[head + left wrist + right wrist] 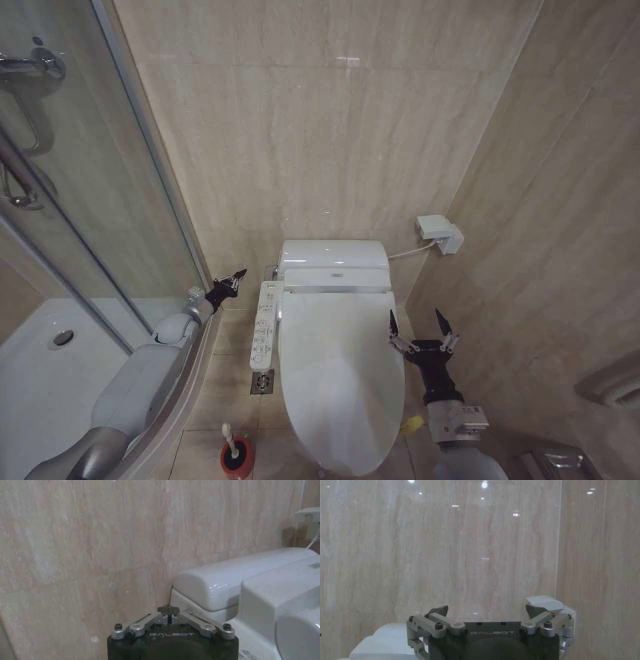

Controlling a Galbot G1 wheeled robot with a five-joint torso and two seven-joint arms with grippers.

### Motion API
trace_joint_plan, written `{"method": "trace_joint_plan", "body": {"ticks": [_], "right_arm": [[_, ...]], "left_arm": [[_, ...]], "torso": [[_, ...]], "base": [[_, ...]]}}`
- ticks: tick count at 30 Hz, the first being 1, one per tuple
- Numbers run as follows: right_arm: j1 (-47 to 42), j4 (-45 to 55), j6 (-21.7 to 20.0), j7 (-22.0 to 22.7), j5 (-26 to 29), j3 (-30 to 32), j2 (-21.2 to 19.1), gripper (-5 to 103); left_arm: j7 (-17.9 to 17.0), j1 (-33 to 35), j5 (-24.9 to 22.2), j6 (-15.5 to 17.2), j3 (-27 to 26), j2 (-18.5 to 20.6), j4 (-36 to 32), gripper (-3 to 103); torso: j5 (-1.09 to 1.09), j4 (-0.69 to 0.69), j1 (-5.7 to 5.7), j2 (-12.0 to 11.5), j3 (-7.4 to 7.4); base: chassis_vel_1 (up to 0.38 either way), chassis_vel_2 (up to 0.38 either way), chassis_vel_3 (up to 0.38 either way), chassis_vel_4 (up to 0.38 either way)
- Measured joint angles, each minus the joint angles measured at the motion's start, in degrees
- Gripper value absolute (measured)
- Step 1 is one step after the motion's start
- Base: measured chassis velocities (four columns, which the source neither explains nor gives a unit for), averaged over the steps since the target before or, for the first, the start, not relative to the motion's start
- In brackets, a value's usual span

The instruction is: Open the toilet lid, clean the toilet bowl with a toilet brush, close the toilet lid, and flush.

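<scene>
The toilet lid (340,385) lies shut over the white toilet, so the toilet bowl is hidden beneath it. The toilet brush (236,455) stands in its red holder on the floor, left of the toilet's front. My left gripper (230,281) is shut with nothing in it and hovers left of the toilet's rear unit (235,581), near the wall; its fingertips (169,610) meet. My right gripper (423,328) stands open and empty beside the lid's right edge. In the right wrist view its spread fingers (437,612) face the back wall.
A long white button panel (266,322) runs along the toilet's left side, with a floor drain (262,381) below it. The glass shower screen (110,200) and white shower tray (40,385) close off the left. A white wall box (440,233) sits at the right corner.
</scene>
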Motion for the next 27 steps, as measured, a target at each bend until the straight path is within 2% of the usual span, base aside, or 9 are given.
{"method": "trace_joint_plan", "body": {"ticks": [7,27], "right_arm": [[0.0,0.0,0.0,0.0,0.0,0.0,0.0,100],[-0.01,0.0,0.0,0.0,0.0,0.0,0.0,100]], "left_arm": [[2.45,-0.33,0.14,-1.48,0.23,0.06,1.15,0],[13.76,-4.17,0.42,-8.84,2.1,-1.05,9.76,0]], "torso": [[0.0,0.01,-0.02,0.0,0.0],[0.01,0.0,-0.03,0.0,-0.01]], "base": [[-0.013,0.022,0.013,-0.015],[0.0,0.0,0.0,0.0]]}}
